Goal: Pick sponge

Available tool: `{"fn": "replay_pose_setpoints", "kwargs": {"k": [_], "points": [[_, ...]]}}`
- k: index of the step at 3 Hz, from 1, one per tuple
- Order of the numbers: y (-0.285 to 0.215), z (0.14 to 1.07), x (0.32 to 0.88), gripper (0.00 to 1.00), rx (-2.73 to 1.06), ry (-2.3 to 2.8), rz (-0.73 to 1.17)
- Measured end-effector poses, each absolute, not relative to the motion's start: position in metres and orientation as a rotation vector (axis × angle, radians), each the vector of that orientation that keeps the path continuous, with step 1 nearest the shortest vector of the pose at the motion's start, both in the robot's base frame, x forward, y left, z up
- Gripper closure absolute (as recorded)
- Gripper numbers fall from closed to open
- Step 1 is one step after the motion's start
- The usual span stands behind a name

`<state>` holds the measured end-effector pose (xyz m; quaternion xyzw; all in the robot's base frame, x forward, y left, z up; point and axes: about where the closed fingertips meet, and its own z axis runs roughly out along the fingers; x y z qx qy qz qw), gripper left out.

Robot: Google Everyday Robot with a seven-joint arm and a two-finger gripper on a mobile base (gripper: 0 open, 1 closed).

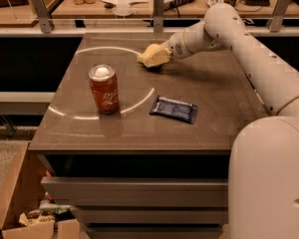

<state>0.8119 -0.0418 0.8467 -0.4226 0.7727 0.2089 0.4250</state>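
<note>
The sponge (148, 57) is a pale yellow foam block at the far middle of the table, at the tip of my arm. My gripper (157, 55) is closing on it just above the tabletop, with a small shadow beneath. The sponge blends with the gripper's pale yellow fingers, so its right end is hidden. The white arm reaches in from the right.
A red can (103, 88) stands upright left of centre. A flat dark blue packet (174, 109) lies right of it, nearer the front. The brown table (214, 128) has a white circle line. A railing and a cluttered desk run behind. Boxes sit on the floor at lower left.
</note>
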Motion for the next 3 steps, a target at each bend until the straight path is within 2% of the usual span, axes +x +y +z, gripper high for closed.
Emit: {"fn": "replay_pose_setpoints", "kwargs": {"k": [1, 2, 3], "points": [[-0.056, 0.875, 0.811, 0.95, -1.014, 1.885, 0.518], [-0.082, 0.905, 0.800, 1.00, -0.986, 1.832, 0.491], [-0.111, 0.934, 0.776, 1.00, -1.017, 1.715, 0.371]]}}
